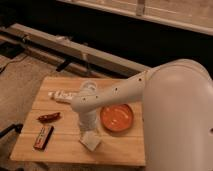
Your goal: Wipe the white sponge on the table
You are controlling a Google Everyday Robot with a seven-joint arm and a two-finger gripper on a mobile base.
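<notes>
My table (125, 152) has: orange bowl (117, 117), dark bar (43, 136), white tube (61, 95), reddish thing (49, 117) (chili maybe?), white sponge (94, 145) under my gripper (88, 134).

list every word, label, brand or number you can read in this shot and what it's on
No text here can be read.
Long white tube: dark markings along its side, too blurred to read.
Dark bar: reddish edge, any print too small to read.
Orange bowl, white sponge, table: no marks visible.
Tool, down at the white sponge near the table's front edge: no label visible.
</notes>
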